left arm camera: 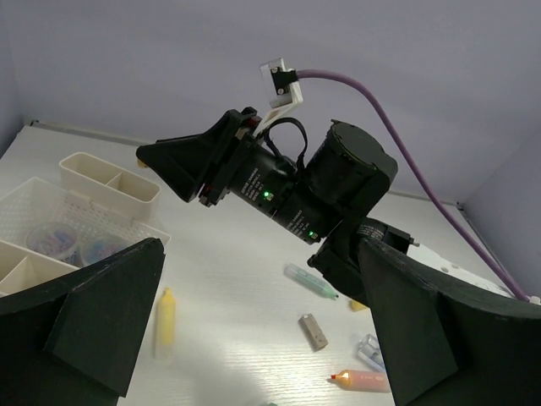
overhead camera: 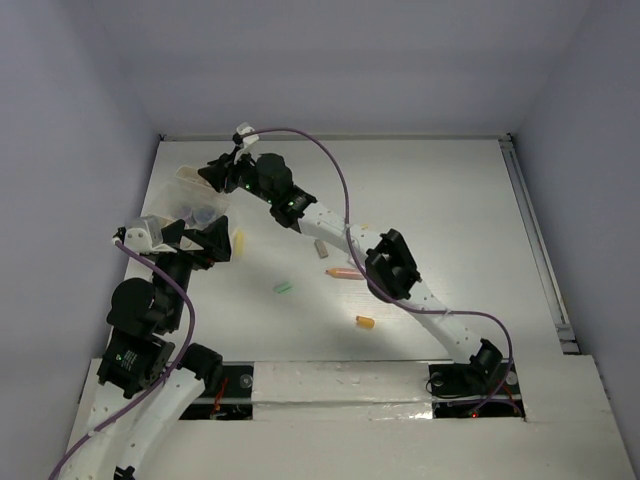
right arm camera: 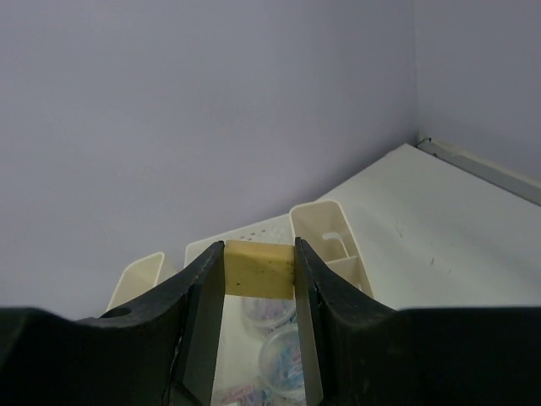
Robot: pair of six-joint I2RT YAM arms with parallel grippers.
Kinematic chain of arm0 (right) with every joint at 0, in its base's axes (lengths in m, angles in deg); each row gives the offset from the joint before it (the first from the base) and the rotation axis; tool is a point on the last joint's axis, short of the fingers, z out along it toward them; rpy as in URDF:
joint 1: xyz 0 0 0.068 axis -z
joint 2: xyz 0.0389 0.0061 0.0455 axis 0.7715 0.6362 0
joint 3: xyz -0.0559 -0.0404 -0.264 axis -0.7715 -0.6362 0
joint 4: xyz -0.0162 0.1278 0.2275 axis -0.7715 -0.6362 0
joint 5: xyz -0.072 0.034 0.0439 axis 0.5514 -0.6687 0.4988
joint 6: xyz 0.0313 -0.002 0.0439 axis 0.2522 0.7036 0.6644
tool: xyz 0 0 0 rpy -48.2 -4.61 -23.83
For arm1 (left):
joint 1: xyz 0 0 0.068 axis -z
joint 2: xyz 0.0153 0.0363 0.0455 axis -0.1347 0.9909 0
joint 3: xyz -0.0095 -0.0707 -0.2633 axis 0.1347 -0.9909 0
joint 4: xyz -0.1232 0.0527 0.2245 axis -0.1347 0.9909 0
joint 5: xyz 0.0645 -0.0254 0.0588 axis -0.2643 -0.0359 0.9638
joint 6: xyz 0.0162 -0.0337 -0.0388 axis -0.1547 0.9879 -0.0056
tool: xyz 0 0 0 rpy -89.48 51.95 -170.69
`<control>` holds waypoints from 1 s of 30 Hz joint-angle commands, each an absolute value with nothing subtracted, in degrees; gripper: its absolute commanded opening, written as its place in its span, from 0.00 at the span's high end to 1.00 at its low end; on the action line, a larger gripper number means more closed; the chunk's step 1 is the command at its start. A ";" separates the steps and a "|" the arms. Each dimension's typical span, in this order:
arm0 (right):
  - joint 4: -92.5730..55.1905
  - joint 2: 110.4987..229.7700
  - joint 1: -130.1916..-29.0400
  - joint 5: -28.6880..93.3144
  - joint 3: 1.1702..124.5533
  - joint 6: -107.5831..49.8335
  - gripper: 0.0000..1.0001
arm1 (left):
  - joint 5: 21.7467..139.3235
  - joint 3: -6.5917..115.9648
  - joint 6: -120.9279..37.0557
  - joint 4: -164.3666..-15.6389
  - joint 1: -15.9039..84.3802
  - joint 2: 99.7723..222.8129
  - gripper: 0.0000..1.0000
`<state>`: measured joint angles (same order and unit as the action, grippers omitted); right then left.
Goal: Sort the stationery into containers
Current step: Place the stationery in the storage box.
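Bins [right arm camera: 325,222] are in the far left corner, with the right gripper [overhead camera: 222,172] above them clamped on a tan eraser [right arm camera: 259,269]. It looks lined up over the little jars [right arm camera: 281,348], not a bin slot, so a drop could land wrong. The left gripper [overhead camera: 215,245], spread wide, is also close enough to bump.

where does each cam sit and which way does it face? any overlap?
Top external: above and behind the arm bases, looking down on the table; left arm and right arm show.
Left wrist: faces the far wall; the open left gripper frames the right gripper, bins, yellow marker.
Right wrist: looks over bins and jars; the right gripper clamps a tan eraser.
Shared: all three see the bins.
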<state>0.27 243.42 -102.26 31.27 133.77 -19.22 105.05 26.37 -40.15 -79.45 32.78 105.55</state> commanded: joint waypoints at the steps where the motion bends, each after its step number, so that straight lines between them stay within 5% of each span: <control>1: 7.83 244.88 -101.65 32.22 137.61 -18.64 0.67 | 104.70 26.02 -39.89 -82.36 32.61 105.84 0.01; 30: 11.08 252.79 -100.59 36.09 139.45 -12.58 0.62 | 104.27 25.94 -39.89 -82.27 32.61 105.66 0.01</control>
<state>6.61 251.75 -101.12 34.85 136.54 -13.47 104.87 26.35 -40.15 -79.45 32.78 105.55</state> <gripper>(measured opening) 0.408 0.989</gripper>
